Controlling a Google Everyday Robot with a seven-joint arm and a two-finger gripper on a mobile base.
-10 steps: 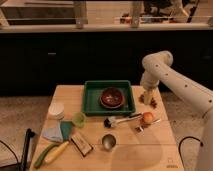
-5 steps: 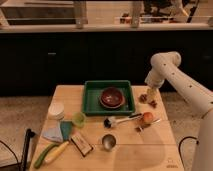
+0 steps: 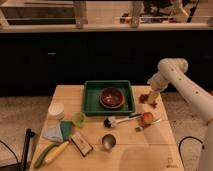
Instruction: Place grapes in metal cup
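At the near left corner of the wooden table (image 3: 150,155) lie a yellow banana (image 3: 58,151) and a long green veggie (image 3: 42,156), side by side. A bit to the right is a small flat box (image 3: 81,144). Just beside the box stands the metal cup (image 3: 108,141). It is shiny and grey, stands upright, and is dark inside.

A little farther back on the left are a pale blue cloth (image 3: 52,134) and a teal sponge (image 3: 67,129), touching each other. The light green cup (image 3: 78,119) stands just behind them. In the middle lies a brush (image 3: 120,120), with its dark head toward the green cup. At the other end of the brush sits a smooth orange fruit (image 3: 146,118).

Farther back still, a white stack (image 3: 56,110) sits at the left edge. The green tray (image 3: 95,102) is in the middle, and a dark red bowl (image 3: 112,96) sits inside it.

The grapes (image 3: 144,99) are a small dark lump on the table, just right of the tray and well apart from the metal cup. The end effector (image 3: 153,96) is well above the table, over the grapes, at the tip of the white arm (image 3: 175,75) that reaches in from the right. I cannot tell if it is open or clamped.
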